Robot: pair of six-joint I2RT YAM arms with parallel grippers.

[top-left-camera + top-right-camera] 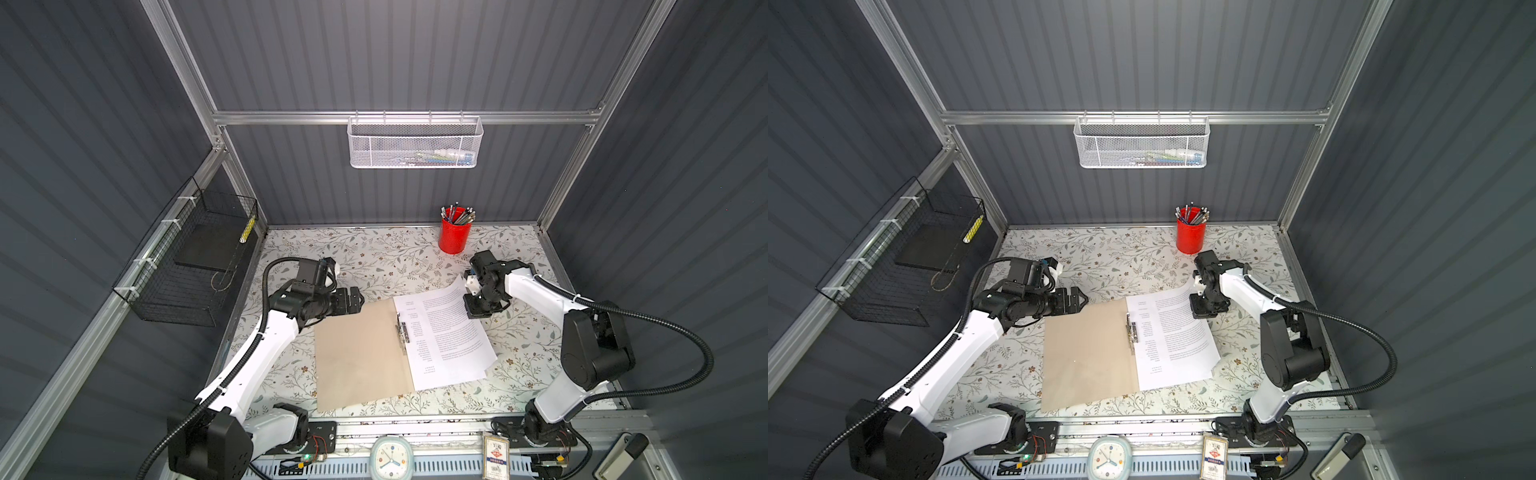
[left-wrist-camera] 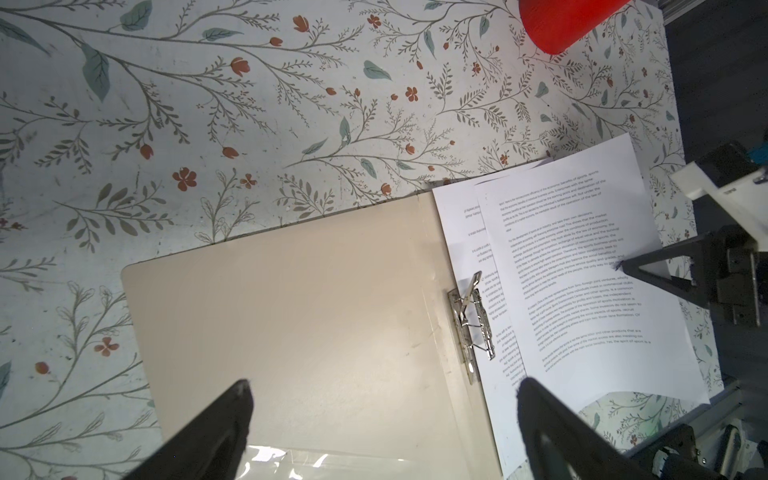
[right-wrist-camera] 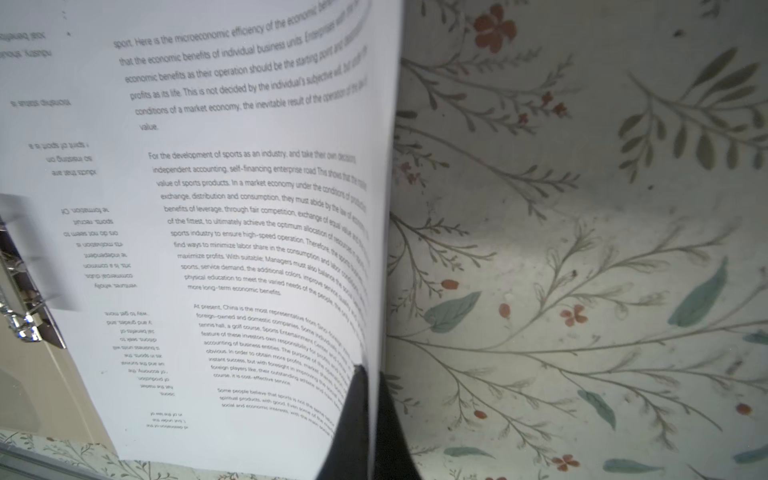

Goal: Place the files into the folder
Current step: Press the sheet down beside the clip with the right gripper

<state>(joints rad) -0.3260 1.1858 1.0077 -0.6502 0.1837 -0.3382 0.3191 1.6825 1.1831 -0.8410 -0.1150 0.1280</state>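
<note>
Folder (image 1: 353,353) lies opened flat on the floral surface (image 1: 332,257), spine running near-to-far, metal clip (image 1: 403,330) on the spine; its lever looks raised in the left wrist view.

Files (image 1: 449,332) rest on the folder's right half. Top sheet (image 3: 249,208) sits skewed to the ones below, its outer edge curled up off the stack.

Right claw (image 1: 471,297) is clenched on that outer long edge, toward the far corner; the paper passes between its fingers (image 3: 361,399).

Left claw (image 1: 357,297) is released, jaws wide, hovering above the folder's far left corner, holding nothing.

Key relation: the clip lies to the left of the right claw, a full sheet-width away; the sheet's long axis runs roughly along the spine, slightly rotated. The right arm is nearer and has the grip, so the likely next move is squaring the sheet and drawing it toward the spine.
</note>
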